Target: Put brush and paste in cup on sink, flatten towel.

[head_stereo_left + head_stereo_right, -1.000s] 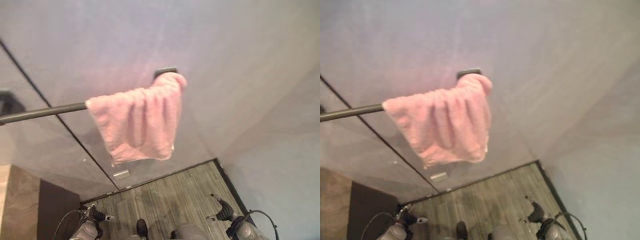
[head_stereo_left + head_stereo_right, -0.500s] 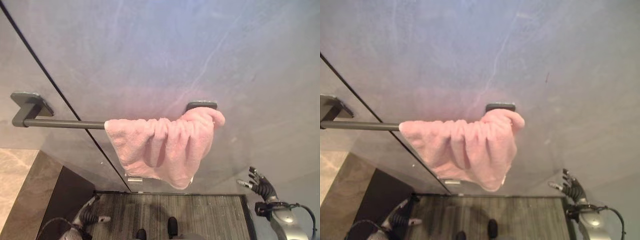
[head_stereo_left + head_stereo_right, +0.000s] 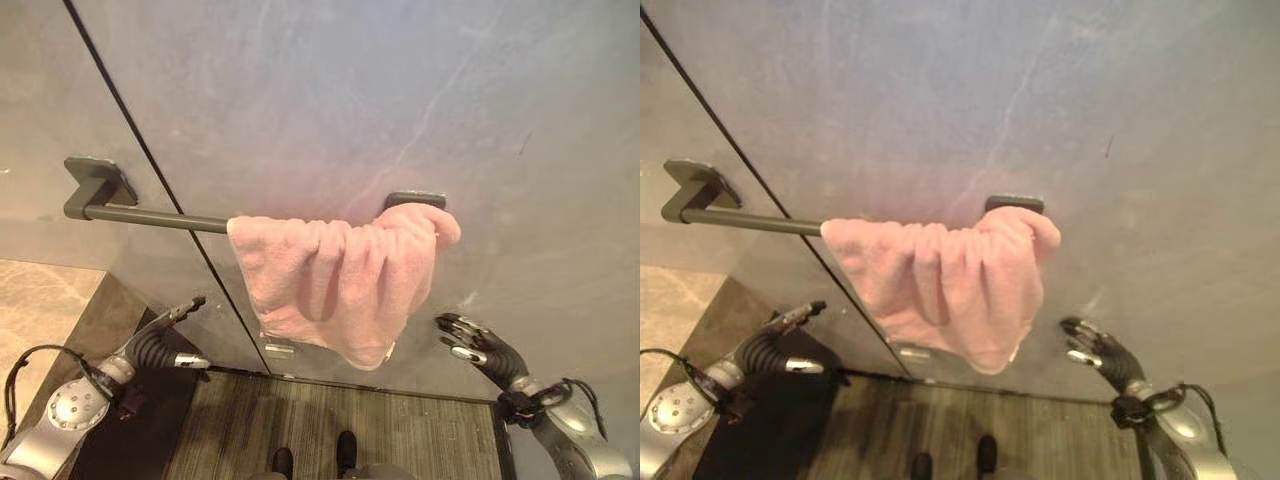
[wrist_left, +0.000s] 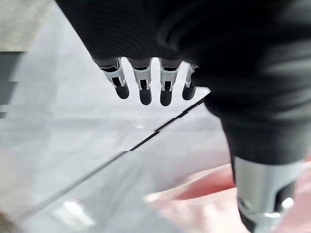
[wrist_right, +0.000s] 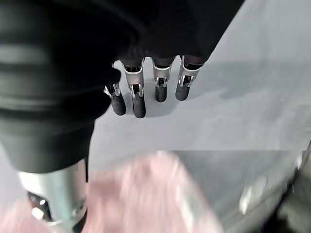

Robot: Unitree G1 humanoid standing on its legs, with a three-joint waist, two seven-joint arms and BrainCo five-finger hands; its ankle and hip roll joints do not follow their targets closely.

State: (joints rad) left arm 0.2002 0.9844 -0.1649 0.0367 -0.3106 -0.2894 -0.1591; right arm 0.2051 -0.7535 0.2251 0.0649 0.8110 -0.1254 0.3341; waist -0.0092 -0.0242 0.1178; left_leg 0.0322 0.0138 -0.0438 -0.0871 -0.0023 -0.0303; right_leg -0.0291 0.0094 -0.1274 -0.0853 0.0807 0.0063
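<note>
A pink towel (image 3: 340, 285) hangs bunched in folds on the right half of a dark wall rail (image 3: 150, 215), pushed up against the rail's right bracket (image 3: 415, 199). My left hand (image 3: 170, 335) is raised at the lower left, below the rail and left of the towel, fingers straight and apart from it. At the lower right my right hand (image 3: 470, 345) reaches up toward the towel's right lower edge, fingers relaxed, a short gap from the cloth. Pink cloth (image 4: 204, 204) shows past the left hand's thumb, and blurred pink cloth (image 5: 155, 194) lies below the right hand's fingers (image 5: 138, 104).
The rail is fixed to a grey wall (image 3: 350, 90) with a dark vertical seam (image 3: 150, 170) running behind it. A beige stone ledge (image 3: 40, 310) sits at the left. Below is a striped wooden floor (image 3: 330, 425).
The view has shifted. Both arms have risen: the left hand now sits higher beside the towel's left, and the right hand has moved up and left toward the towel's lower right corner.
</note>
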